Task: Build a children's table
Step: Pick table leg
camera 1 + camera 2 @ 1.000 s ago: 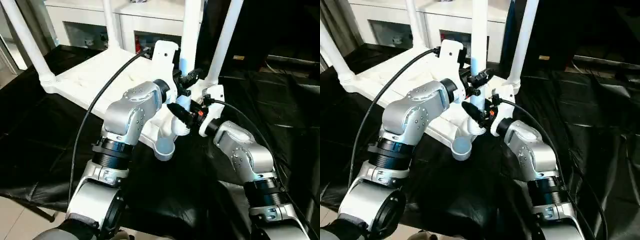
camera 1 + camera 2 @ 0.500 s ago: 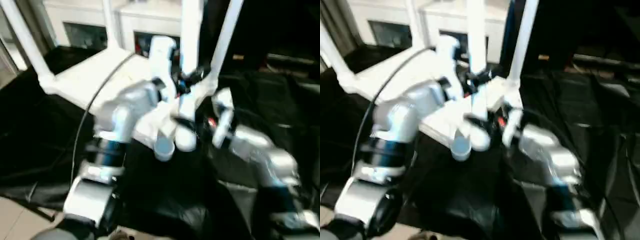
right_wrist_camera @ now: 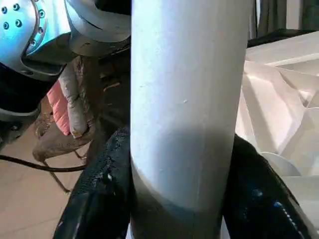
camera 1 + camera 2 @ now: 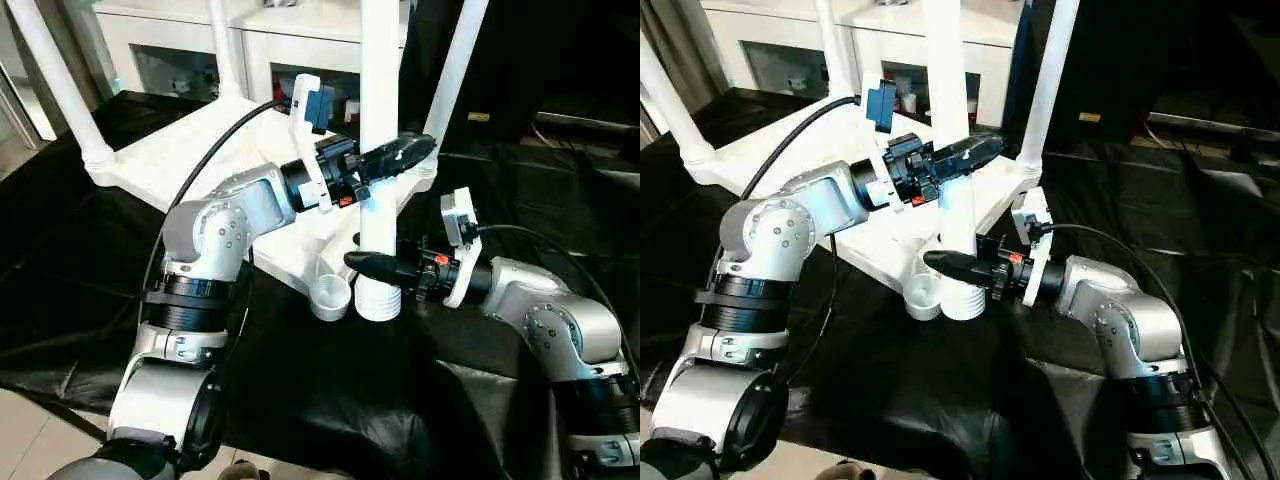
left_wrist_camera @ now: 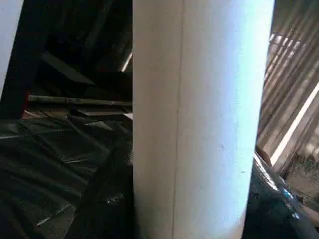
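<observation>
Tabletop [image 4: 190,150] lying upside down on black-draped bench [image 4: 60,300], ribbed underside up. Three legs already standing in corner sockets: far-left leg [image 4: 55,85], far-middle leg [image 4: 222,50], far-right leg [image 4: 455,70]. Near corner socket [image 4: 330,296] open and empty, rim facing up at tabletop's nearest corner.

Fourth leg [image 4: 378,150] held upright, wide end down, just beside empty socket rather than in it; foot of leg hangs above black cover, touching or nearly touching socket's rim, cannot tell which.

Left gripper [image 4: 385,160] clamped on fourth leg partway up; jaws closed round tube, one finger visible across its front in head views, dark finger bulk on both sides of tube in left wrist view [image 5: 199,119]. Right gripper [image 4: 375,265] clamped low on same leg, just above its wide end; jaws closed round tube from robot's right, fingers flanking tube in right wrist view [image 3: 184,114].

Reason for two-height grip, as judged: high hold steers tilt, low hold steers foot, so leg stays vertical while being positioned over socket. Upside-down tabletop gives sockets upward access.

Step in hand, as judged: seating last leg. Task far along; three of four legs in.

Next move calls for lifting leg slightly, shifting toward socket, pressing straight down. Risk: off-axis push tipping tabletop or jamming tapered end on rim.
</observation>
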### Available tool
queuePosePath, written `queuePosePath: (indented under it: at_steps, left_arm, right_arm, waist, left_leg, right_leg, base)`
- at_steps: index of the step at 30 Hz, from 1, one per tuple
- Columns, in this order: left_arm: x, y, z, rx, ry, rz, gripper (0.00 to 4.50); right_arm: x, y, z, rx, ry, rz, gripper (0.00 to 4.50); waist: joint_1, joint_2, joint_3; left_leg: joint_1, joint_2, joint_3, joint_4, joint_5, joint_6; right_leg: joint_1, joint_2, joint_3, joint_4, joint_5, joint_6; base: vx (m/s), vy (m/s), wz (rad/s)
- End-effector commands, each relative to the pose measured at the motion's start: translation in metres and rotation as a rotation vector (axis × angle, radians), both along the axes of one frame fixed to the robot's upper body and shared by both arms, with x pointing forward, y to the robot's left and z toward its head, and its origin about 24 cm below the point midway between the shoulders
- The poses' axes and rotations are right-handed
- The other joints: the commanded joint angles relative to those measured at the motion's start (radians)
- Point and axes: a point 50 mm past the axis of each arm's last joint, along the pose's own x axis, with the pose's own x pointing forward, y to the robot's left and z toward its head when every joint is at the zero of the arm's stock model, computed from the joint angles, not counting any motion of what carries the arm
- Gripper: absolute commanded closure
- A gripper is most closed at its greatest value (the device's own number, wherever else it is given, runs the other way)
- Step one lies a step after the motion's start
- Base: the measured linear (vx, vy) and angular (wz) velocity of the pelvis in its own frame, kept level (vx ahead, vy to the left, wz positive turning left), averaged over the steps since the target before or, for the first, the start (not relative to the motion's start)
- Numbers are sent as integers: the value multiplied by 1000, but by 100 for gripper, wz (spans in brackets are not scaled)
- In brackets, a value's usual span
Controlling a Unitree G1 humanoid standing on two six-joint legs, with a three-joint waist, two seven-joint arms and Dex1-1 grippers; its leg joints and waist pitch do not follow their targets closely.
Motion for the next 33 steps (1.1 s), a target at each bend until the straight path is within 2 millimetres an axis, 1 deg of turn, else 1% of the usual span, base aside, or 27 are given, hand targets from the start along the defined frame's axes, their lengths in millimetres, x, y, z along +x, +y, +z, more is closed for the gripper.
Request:
queuePosePath:
  at_steps: [1,2,3,4,5,6,7,8,12,16,19,20,21,24,25,33]
  left_arm:
    - [2,-3,0,15,5,28,262]
    - [3,-3,0,28,-6,36,265]
    - [2,-3,1,47,-22,34,268]
    - [2,-3,1,60,-33,32,268]
    - [2,-3,1,71,-42,25,269]
    - [1,-4,2,81,-51,14,269]
    - [1,-4,2,86,-55,6,269]
    - [0,-4,3,84,-58,-6,269]
    - [-1,-5,5,96,-72,-41,269]
    - [-1,-5,5,107,-78,-46,269]
    - [-1,-4,4,135,-93,-58,269]
    - [-1,-4,4,135,-93,-58,269]
    - [-1,-4,3,140,-93,-59,269]
    - [-1,-4,3,144,-95,-66,269]
    - [-2,-4,2,143,-95,-78,269]
    - [-5,-6,2,151,-105,-105,269]
  right_arm:
    - [1,5,5,-34,-50,-14,262]
    - [2,7,5,-35,-41,-27,227]
    - [3,8,5,-42,-44,-40,206]
    - [4,9,5,-49,-50,-52,206]
    - [6,10,5,-72,-54,-73,192]
    - [6,11,3,-91,-38,-79,189]
    - [6,11,2,-102,-25,-80,187]
    - [7,12,2,-114,-20,-81,186]
    - [4,11,-1,-160,-4,-29,186]
    - [3,10,-2,-176,2,-17,186]
    - [2,8,-3,-193,17,-12,186]
    - [2,8,-3,-193,17,-12,186]
    - [2,6,-2,-193,23,-8,186]
    - [1,5,-1,-192,28,-6,186]
    - [1,4,-1,-192,32,-6,186]
    - [2,2,-1,-191,49,-10,186]
  waist:
    - [3,-15,-76]
    - [3,-16,-75]
    - [3,-15,-76]
    - [3,-19,-75]
    - [1,-19,-74]
    - [0,-17,-74]
    - [0,-17,-74]
    - [0,-20,-74]
    - [2,-18,-74]
    - [6,-19,-75]
    - [7,-18,-75]
    - [7,-18,-75]
    - [8,-15,-75]
    - [8,-18,-76]
    - [8,-16,-76]
    - [9,-16,-77]
  left_leg:
    - [16,24,-7,-62,-129,36]
    - [16,22,-7,-61,-128,36]
    - [16,23,-7,-62,-128,37]
    - [14,22,-7,-62,-124,37]
    - [16,24,-8,-64,-128,33]
    - [18,24,-7,-64,-127,27]
    - [18,24,-8,-64,-130,25]
    - [17,23,-7,-64,-131,23]
    - [18,24,-7,-63,-130,25]
    - [17,23,-6,-63,-126,27]
    - [16,23,-6,-62,-124,27]
    - [18,23,-6,-62,-127,26]
    - [17,24,-7,-62,-126,25]
    - [17,23,-6,-61,-124,25]
    - [17,23,-6,-61,-122,26]
    - [18,24,-7,-61,-119,26]
  right_leg:
    - [55,-75,42,-78,-243,-168]
    - [56,-74,42,-78,-244,-168]
    - [56,-75,42,-78,-244,-168]
    - [56,-75,42,-77,-246,-164]
    - [53,-75,42,-79,-258,-158]
    - [53,-75,43,-79,-264,-155]
    - [53,-75,43,-78,-268,-154]
    - [54,-75,43,-79,-268,-154]
    - [54,-74,44,-77,-256,-152]
    - [56,-76,45,-75,-240,-157]
    - [55,-75,45,-75,-243,-156]
    - [55,-74,45,-76,-247,-154]
    - [56,-76,45,-75,-245,-156]
    - [56,-75,45,-74,-235,-158]
    - [57,-75,45,-74,-233,-160]
    - [57,-76,45,-72,-218,-173]
  base:
    - [0,0,0]
    - [0,0,0]
    - [0,0,0]
    - [0,0,0]
    - [0,0,0]
    - [0,0,0]
    - [0,0,0]
    - [0,0,0]
    - [0,0,0]
    - [0,0,0]
    - [0,0,0]
    - [0,0,0]
    - [0,0,0]
    - [0,0,0]
    - [0,0,0]
    - [0,0,0]
